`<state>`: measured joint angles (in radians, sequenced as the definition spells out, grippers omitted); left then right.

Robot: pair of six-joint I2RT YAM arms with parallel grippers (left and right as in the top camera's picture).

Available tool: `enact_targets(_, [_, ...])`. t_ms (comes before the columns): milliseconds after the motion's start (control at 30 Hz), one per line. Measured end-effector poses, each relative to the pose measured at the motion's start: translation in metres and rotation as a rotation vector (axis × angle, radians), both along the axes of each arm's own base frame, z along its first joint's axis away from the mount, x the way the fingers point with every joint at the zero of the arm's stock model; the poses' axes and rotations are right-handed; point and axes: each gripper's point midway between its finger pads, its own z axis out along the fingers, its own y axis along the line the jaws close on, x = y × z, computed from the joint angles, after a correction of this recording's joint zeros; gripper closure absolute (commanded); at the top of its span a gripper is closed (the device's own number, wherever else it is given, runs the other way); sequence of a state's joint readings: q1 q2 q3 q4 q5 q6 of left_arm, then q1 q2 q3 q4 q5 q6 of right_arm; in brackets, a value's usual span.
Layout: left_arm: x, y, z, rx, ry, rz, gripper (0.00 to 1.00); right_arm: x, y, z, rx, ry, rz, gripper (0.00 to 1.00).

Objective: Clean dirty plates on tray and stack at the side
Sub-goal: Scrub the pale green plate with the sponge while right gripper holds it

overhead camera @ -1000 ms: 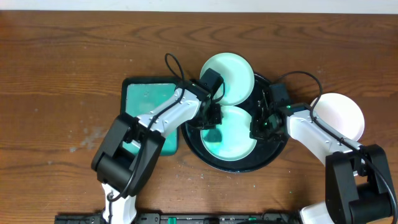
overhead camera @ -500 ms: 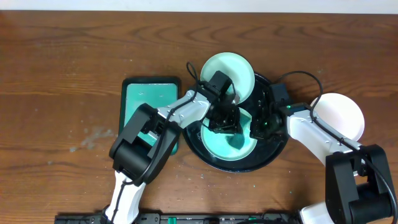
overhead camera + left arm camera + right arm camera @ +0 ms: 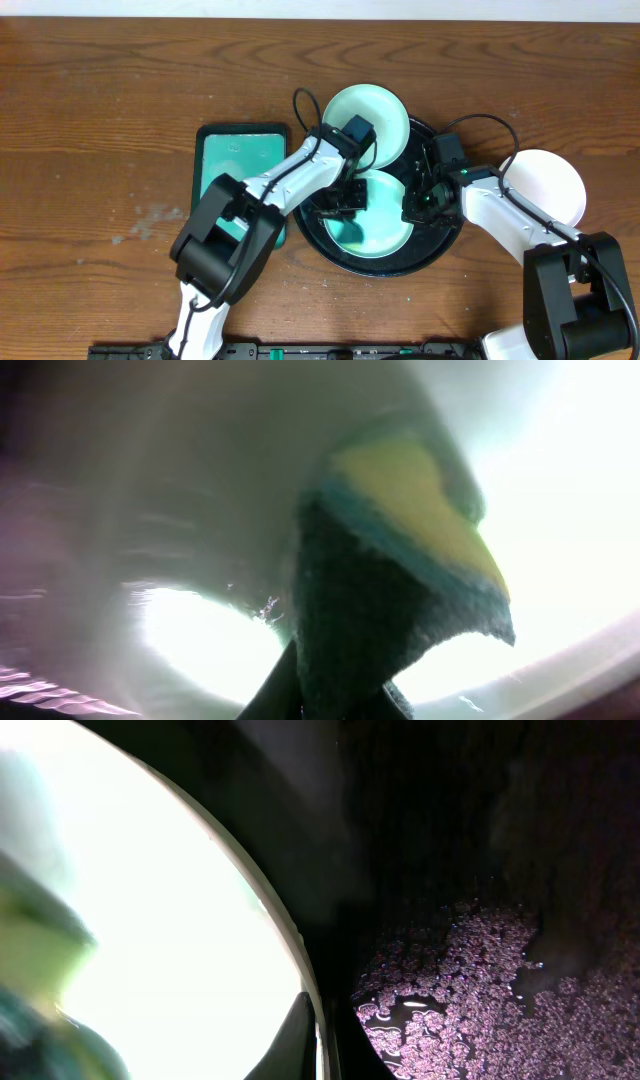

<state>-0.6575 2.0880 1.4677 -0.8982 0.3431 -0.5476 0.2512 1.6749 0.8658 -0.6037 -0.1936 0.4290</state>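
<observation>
**A:** Plate (image 3: 382,238) under the sponge (image 3: 400,550): where is it?

**B:** Flat in the black tray (image 3: 440,243). Your right gripper (image 3: 413,205) pinches the plate's rim so it won't slide; your left gripper (image 3: 345,198) clamps the sponge and presses it down.

**A:** Anything you can't see?

**B:** Yes. Glare washes out both wrist views, so leftover smears are unreadable.

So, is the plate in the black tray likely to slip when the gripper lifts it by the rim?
Probably slippery: the plate shines wet and foam lies on the tray. It looks stiff, so the right gripper pinching its rim should not bend it. Being flat, it will hardly roll.
</observation>
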Motion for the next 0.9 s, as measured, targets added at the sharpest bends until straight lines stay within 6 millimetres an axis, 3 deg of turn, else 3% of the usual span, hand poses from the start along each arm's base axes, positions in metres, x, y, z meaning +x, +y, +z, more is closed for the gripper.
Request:
enact_targets(100, [0.025, 0.024, 0.005, 0.136, -0.151, -0.009, 0.93, 0.0, 0.0, 0.0, 0.001, 0.0, 0.0, 0.99])
enact_targets(200, [0.038, 0.025, 0.007, 0.166, -0.241, -0.058, 0.93, 0.0, 0.002, 0.0, 0.012, 0.003, 0.001, 0.99])
enact_targets(300, [0.045, 0.013, 0.006, 0.105, -0.263, -0.074, 0.93, 0.0, 0.003, 0.0, 0.015, 0.003, -0.005, 0.99])
enact_targets(433, [0.047, -0.033, 0.002, -0.153, -0.206, -0.074, 0.93, 0.001, 0.003, 0.0, 0.014, 0.001, -0.005, 0.99])
enact_targets(567, [0.037, -0.068, 0.002, -0.372, -0.101, -0.089, 0.93, 0.001, 0.003, 0.0, 0.014, 0.001, -0.005, 0.99])
enact_targets(667, [0.017, -0.088, 0.005, -0.479, -0.008, -0.121, 0.93, 0.001, 0.003, 0.0, 0.014, 0.0, -0.005, 0.99])
enact_targets(800, [-0.01, -0.102, 0.006, -0.515, 0.067, -0.169, 0.93, 0.001, 0.003, 0.0, 0.014, 0.001, -0.005, 0.99])
enact_targets(900, [-0.013, -0.098, 0.006, -0.5, 0.09, -0.16, 0.93, 0.001, 0.003, 0.0, 0.013, 0.001, -0.005, 0.99])
